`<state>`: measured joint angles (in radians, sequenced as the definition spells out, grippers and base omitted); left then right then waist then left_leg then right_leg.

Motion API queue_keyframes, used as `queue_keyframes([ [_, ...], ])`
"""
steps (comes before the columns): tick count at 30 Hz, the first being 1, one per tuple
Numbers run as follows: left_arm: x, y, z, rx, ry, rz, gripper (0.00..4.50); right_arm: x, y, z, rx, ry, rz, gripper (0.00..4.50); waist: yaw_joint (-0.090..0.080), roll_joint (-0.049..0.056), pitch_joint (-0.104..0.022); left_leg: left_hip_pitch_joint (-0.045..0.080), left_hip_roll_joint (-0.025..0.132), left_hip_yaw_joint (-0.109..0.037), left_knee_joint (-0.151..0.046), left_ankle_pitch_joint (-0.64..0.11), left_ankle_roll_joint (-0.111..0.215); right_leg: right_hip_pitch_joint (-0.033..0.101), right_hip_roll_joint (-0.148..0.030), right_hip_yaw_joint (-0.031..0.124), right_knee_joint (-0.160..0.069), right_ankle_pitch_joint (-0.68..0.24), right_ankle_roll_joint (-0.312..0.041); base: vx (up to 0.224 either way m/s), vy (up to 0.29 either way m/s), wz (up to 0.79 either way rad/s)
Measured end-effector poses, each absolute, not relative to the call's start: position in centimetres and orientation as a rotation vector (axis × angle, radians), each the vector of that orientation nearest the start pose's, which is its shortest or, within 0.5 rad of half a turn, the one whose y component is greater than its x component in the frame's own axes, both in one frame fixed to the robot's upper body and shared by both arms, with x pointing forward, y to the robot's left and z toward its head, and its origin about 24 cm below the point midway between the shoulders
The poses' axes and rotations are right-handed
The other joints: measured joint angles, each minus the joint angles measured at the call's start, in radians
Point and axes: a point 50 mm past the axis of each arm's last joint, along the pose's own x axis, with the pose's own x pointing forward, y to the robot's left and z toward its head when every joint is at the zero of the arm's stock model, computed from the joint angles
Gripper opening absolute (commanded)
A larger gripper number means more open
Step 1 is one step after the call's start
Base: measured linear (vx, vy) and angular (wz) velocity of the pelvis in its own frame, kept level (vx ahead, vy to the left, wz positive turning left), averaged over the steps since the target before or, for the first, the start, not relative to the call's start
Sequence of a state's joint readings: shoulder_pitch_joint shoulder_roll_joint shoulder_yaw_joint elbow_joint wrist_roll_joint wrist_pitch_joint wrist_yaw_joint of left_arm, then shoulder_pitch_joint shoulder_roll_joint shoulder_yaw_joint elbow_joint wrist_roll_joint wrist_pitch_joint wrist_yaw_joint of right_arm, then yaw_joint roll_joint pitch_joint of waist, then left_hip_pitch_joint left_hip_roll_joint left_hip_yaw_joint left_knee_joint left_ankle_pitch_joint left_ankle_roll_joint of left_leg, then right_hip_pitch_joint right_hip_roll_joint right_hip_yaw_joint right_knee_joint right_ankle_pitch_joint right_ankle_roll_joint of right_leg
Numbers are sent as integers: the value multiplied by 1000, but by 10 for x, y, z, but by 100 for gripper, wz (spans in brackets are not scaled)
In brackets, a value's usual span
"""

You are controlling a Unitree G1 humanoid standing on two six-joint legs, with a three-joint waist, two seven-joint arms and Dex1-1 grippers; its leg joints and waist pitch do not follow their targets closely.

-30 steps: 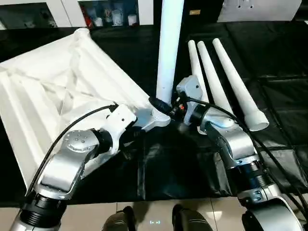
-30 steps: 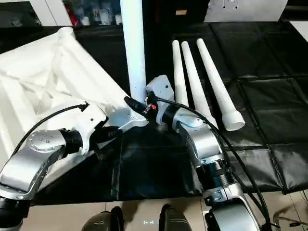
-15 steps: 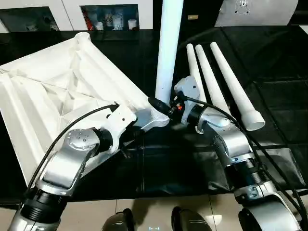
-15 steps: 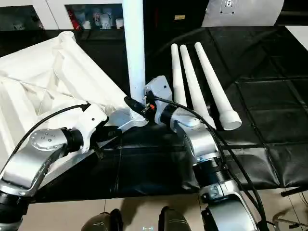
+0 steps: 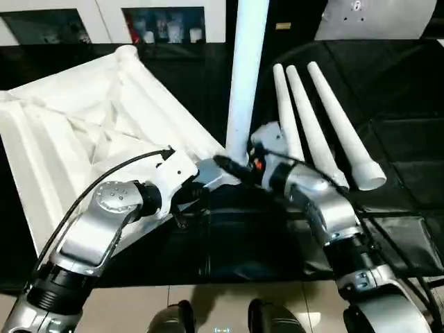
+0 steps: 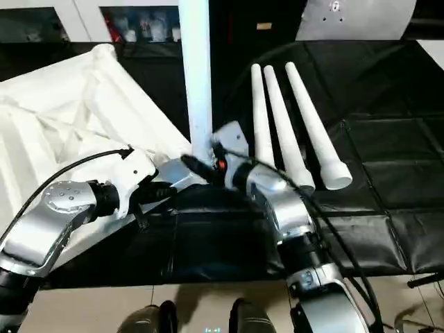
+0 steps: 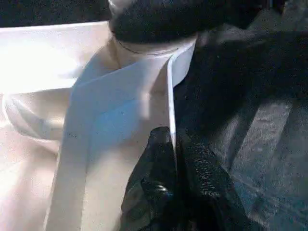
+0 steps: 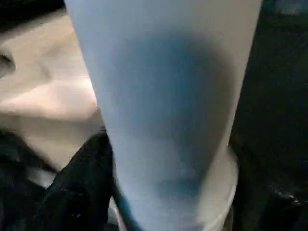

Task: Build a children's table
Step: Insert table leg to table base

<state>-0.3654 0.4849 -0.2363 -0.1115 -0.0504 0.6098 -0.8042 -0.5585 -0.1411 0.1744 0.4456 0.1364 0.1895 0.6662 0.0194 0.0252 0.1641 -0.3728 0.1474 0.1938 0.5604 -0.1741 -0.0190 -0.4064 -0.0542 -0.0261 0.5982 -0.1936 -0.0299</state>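
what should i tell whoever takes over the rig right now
Left gripper: shut, pinching the thin rim of the upside-down tabletop beside its near corner socket.
Right gripper: fingers either side of the upright leg at its base; grip unclear.
Done: one leg stands in that socket.
Left: three loose legs lie side by side on the black mat to the right, and need fitting into the other sockets. Check the first leg's seating.

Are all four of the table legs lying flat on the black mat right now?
No: three loose legs lie on the black mat, while the fourth leg stands upright at the tabletop's corner.
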Motion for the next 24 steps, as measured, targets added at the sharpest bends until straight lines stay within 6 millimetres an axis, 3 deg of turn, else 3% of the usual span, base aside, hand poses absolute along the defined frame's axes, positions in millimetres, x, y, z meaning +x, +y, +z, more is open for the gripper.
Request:
queue_keyframes([
  [11, 291, 148, 94, 459, 371, -958, 0, 322, -96, 68, -81, 187, 900, 446, 15, 0, 0, -1, 1, 0, 3, -1, -1, 0, 0, 0, 2, 0, 0, 0, 0, 0],
  [17, 297, 156, 95, 487, 366, -965, 0, 311, -112, 57, -96, 251, 888, 446, 14, 0, 0, 0, 1, 0, 4, -1, -3, 0, 0, 0, 3, 1, -1, 0, 0, 0],
  [24, 300, 157, 93, 500, 348, -1006, 0, 311, -115, 73, -126, 192, 909, 446, 16, 1, 0, 0, 1, -1, 4, -1, -6, 0, 0, -1, 4, 2, -2, 0, 0, 0],
])
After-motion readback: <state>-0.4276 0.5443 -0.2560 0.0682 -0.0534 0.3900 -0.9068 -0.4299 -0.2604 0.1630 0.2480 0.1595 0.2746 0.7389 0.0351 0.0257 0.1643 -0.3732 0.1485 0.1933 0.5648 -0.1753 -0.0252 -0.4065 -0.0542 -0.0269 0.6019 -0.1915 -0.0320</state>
